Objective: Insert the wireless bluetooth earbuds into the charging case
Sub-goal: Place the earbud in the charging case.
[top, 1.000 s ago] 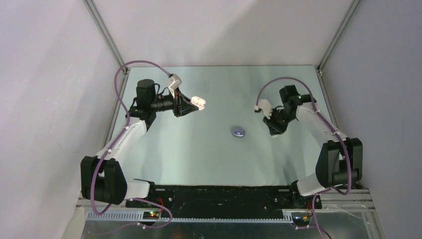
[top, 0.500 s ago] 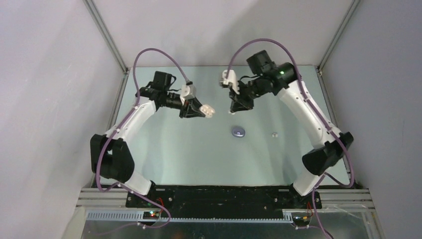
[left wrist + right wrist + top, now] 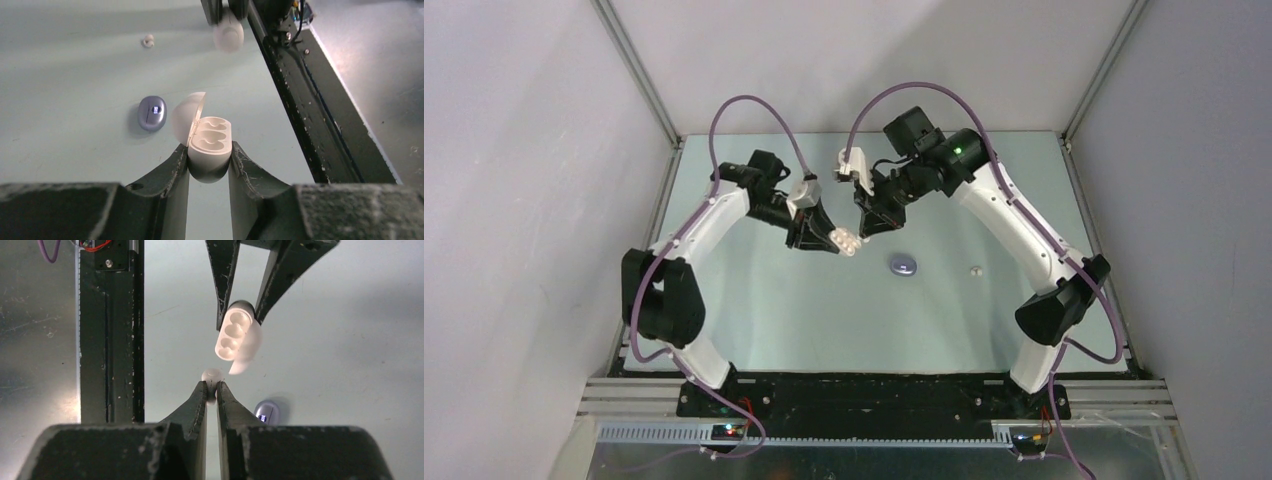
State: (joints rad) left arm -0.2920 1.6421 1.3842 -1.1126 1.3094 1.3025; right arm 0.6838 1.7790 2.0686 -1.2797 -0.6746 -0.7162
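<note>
My left gripper point(image 3: 209, 150) is shut on the base of a white charging case point(image 3: 210, 142), held above the table with its lid point(image 3: 189, 122) hinged open and two empty sockets showing. In the top view the case point(image 3: 845, 241) hangs mid-table. My right gripper point(image 3: 212, 386) is shut on a small white earbud point(image 3: 212, 375), just short of the open case point(image 3: 235, 335) and apart from it. In the left wrist view that earbud point(image 3: 228, 36) hangs beyond the case. Another white earbud point(image 3: 974, 269) lies loose on the table.
A closed purple pebble-shaped case point(image 3: 904, 265) lies on the table right of both grippers, also seen as the purple case point(image 3: 151, 113) in the left wrist view. The black base rail point(image 3: 300, 100) runs along the table's near edge. Grey walls enclose the table.
My right arm swung from low over the right side of the table up to the middle, carrying a white earbud. My left arm brought the open case toward the centre to meet it.
</note>
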